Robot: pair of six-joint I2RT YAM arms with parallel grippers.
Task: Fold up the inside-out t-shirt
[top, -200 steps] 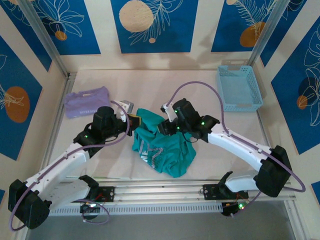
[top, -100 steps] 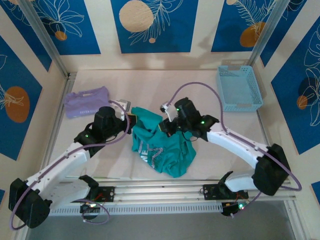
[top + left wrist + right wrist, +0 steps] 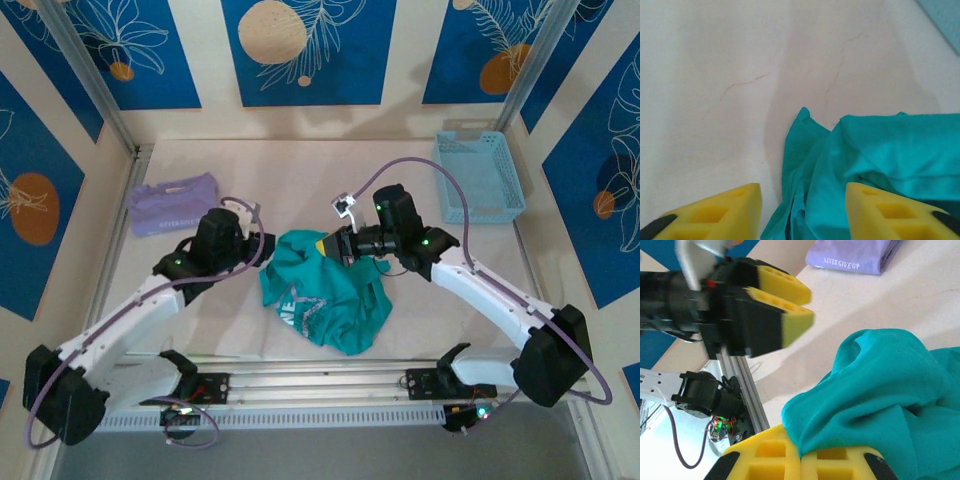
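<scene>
While the right pincer (image 3: 800,455) is clamping shut on the 12 o'clock edge of the crumpled inside-out t-shirt (image 3: 325,295) lying mid table (image 3: 300,180), the left pincer (image 3: 802,202) is hovering half-open, gripping nothing, at its 10 o'clock, so I'm guessing we're flattening it out, left needing a fresh grab.

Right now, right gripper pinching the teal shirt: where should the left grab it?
The pointed fold at the t-shirt's left edge, coming from the robot's left. It juts out as a free peak onto table, sits in line with the open left gripper, and lies away from the right gripper's pinch, so the cloth could likely spread between them.
</scene>
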